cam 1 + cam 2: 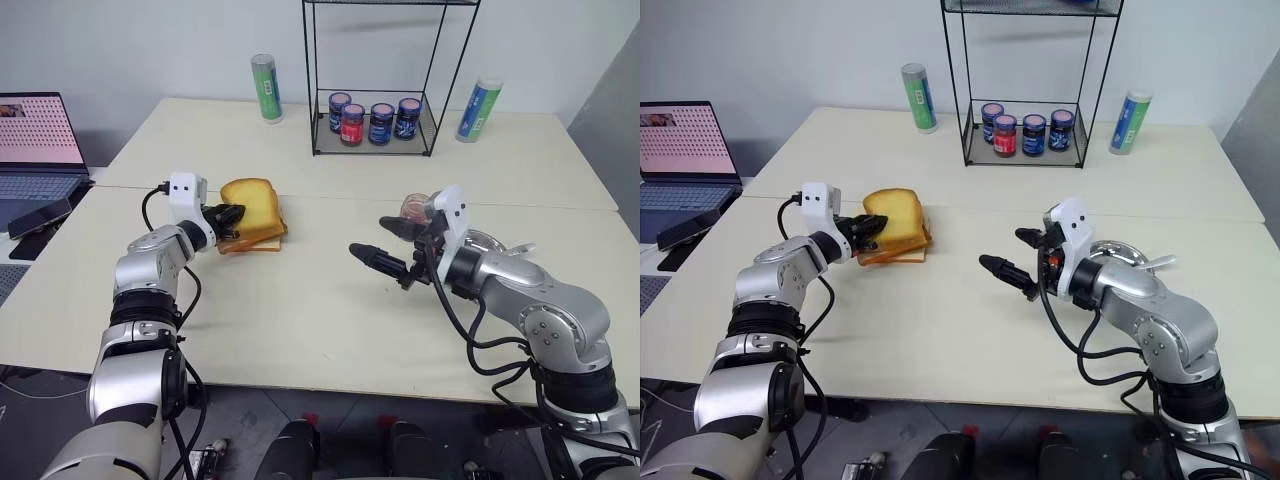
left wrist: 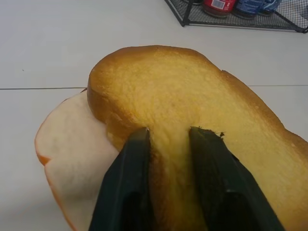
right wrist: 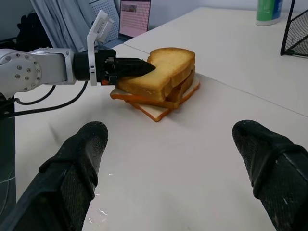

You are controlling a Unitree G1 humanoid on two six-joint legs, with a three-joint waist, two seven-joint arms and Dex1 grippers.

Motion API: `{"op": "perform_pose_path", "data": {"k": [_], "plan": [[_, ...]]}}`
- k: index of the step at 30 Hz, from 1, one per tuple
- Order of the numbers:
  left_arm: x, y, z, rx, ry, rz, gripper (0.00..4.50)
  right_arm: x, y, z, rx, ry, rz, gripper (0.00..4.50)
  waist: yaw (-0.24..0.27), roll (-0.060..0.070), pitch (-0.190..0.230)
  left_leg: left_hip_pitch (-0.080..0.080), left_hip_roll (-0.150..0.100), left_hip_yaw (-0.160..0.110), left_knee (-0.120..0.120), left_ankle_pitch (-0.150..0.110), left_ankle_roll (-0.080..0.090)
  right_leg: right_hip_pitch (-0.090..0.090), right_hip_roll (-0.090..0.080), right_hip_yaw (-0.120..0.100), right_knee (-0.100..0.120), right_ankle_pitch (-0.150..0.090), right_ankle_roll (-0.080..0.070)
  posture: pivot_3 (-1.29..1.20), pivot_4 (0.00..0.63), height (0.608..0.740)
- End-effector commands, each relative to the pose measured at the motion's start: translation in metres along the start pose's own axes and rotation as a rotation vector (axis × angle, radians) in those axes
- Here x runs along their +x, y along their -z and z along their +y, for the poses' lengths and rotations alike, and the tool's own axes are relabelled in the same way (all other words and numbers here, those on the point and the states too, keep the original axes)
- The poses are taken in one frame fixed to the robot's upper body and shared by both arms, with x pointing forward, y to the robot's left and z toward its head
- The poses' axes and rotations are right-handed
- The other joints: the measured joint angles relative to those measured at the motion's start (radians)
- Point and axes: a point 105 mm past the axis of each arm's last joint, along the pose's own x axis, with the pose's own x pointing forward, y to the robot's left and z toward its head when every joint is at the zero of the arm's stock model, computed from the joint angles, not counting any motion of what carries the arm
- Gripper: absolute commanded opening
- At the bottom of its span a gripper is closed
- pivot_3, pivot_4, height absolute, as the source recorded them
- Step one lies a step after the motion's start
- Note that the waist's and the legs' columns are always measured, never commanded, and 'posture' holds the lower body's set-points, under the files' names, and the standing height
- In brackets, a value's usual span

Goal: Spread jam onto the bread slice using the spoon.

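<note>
Jars (image 1: 372,120): we count 4 dark-lidded ones on the wire rack (image 1: 375,150), labels red and blue, no writing legible. 2 tubes stand beside it, 1 green-labelled (image 1: 267,88), 1 green-blue (image 1: 479,110). Bread slice (image 1: 252,206) tops a stack of paler slices (image 3: 156,108) left of table centre. Left gripper (image 2: 168,144) pinches that top slice's edge. Right gripper (image 1: 388,244) hangs spread wide above the table, apart from the bread. Jam jar (image 1: 413,209) sits behind it.

Both arms are silver-grey metal with rounded joint housings and black bands between segments. Each wrist carries a white boxy camera mount. Black cables loop along both forearms. Each gripper has 2 matte black, textured fingers.
</note>
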Motion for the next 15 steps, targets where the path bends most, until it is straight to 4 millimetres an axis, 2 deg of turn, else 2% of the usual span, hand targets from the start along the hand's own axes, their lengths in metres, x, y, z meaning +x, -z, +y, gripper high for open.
{"op": "perform_pose_path", "data": {"k": [1, 4, 11, 15], "plan": [[0.003, -0.004, -0.007, 0.002, 0.019, -0.02, 0.49, 0.0, -0.01, -0.003, -0.05, 0.024, -0.045, 4.5, 0.0, 0.0, 0.0, 0.0, 0.0, 0.0, 0.0, 0.0, 0.0, 0.0, 0.0, 0.0, 0.0, 0.0, 0.0, 0.0, 0.15, 0.74], [0.004, -0.021, -0.017, 0.02, 0.061, -0.06, 0.04, 0.002, -0.02, -0.004, -0.034, 0.035, -0.077, 4.5, -0.001, 0.0, 0.0, 0.0, 0.0, 0.0, 0.0, 0.0, 0.0, 0.0, 0.0, 0.0, 0.0, 0.0, 0.0, 0.0, 0.15, 0.74], [0.002, -0.052, -0.042, 0.026, 0.175, -0.127, 0.01, -0.007, -0.026, -0.003, -0.028, 0.037, -0.1, 4.5, -0.005, -0.001, 0.0, -0.004, 0.0, 0.0, 0.0, 0.001, -0.002, -0.003, 0.0, 0.0, 0.0, 0.0, 0.0, 0.0, 0.15, 0.74], [-0.014, -0.077, -0.094, 0.023, 0.448, -0.126, 0.01, -0.024, -0.023, -0.001, -0.012, 0.048, -0.081, 4.5, -0.018, -0.001, 0.001, -0.006, 0.001, 0.0, 0.0, 0.002, -0.003, -0.004, 0.001, 0.0, 0.0, 0.0, 0.0, 0.0, 0.15, 0.74]]}}
